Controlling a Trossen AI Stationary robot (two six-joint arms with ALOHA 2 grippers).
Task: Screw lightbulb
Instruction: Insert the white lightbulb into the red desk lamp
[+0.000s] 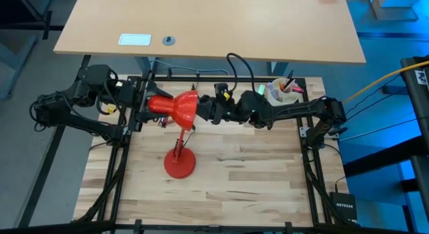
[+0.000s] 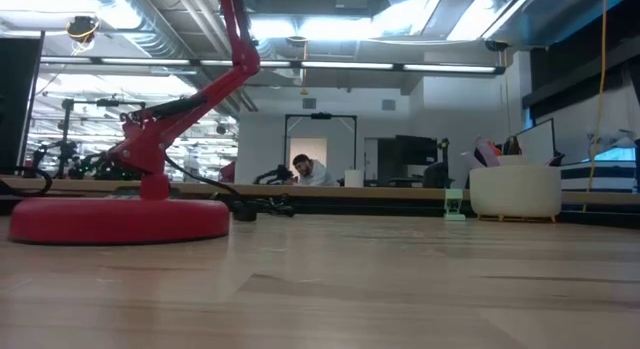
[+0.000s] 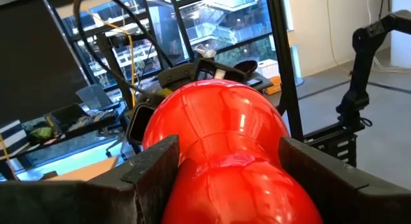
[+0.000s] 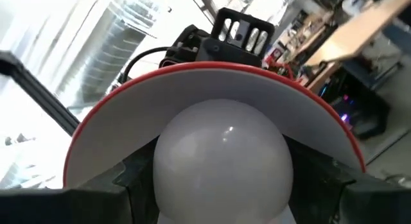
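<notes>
Fingers, right: right gripper (image 4: 221, 185) closed round the lightbulb (image 4: 223, 156), one dark finger (image 4: 138, 176) on each side of the white globe.
Fingers, left: left gripper (image 3: 221, 166) clamped on the back of the red lamp shade (image 3: 218, 131), fingers (image 3: 154, 169) pressed against its narrow neck.
Bulb position: at the mouth of the shade, white inner rim arching just behind it; screw base hidden, probably at or in the socket, can't confirm.
Arms, high view: left gripper (image 1: 142, 103) at the rear of the shade (image 1: 182, 106), right gripper (image 1: 204, 108) at its open end, lamp head held between them above the lamp base (image 1: 179, 163).
Step in hand: threading the bulb into the socket while the left arm braces the shade.
Next move needs: right wrist turning about the bulb axis with light inward push, grip firm but not crushing; left grip steady so the shade does not spin along.
Risk: cross-threading if the bulb is tilted off the socket axis.
Nearby: white cup of pens (image 1: 283, 92) behind the right arm, well apart.
</notes>
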